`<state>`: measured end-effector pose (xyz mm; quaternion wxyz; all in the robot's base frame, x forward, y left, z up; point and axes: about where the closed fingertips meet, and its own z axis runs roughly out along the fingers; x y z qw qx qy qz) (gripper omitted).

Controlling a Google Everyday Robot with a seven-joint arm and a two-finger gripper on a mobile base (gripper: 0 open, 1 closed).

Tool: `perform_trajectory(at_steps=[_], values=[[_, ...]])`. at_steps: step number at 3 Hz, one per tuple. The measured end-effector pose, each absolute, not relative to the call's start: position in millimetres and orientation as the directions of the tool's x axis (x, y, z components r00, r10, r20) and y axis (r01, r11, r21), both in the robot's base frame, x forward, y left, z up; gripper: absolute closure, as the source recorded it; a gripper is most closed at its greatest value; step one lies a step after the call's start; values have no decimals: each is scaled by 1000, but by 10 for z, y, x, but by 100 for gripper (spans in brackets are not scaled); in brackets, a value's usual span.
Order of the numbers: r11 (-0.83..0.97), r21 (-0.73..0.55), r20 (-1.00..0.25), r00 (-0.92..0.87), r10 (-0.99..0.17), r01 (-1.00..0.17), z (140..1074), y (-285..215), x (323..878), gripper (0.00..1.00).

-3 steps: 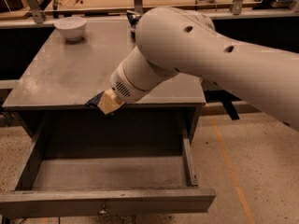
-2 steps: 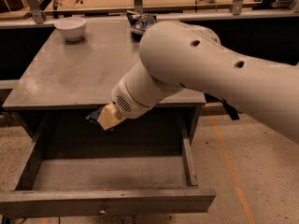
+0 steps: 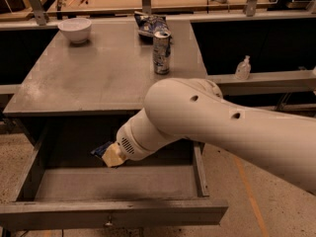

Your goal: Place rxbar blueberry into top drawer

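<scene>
The claw (image 3: 110, 155) is down inside the open top drawer (image 3: 113, 212), near the back of it and just below the front edge of the table (image 3: 89, 80). Only one tan pad of it shows from here, and a dark blue corner of the rxbar blueberry (image 3: 100, 149) sticks out to the left from behind it. The bar is being let go by the opening claw over the grey drawer floor, toward the rear of the drawer and a bit left of its middle.

The thick white arm (image 3: 212, 125) comes in from the right, crosses the drawer's right side wall and hides the table's front right corner.

The drawer is pulled well out, and its flat front panel has a small knob (image 3: 107, 224) at the centre.

Up on the table, a tall silver-blue can (image 3: 161, 52) stands near the right edge, and a crumpled blue-and-white chip bag (image 3: 149, 23) lies just behind it. A white bowl (image 3: 74, 29) sits at the far left corner. On a ledge off to the right stands a small clear pump bottle (image 3: 242, 68).
</scene>
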<state>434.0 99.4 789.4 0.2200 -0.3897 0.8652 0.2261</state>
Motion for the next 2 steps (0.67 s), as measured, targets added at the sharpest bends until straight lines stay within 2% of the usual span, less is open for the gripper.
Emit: perform_trajectory(at_steps=[2], values=[[685, 173, -533, -652, -539, -708, 7250, 804, 4507, 35]])
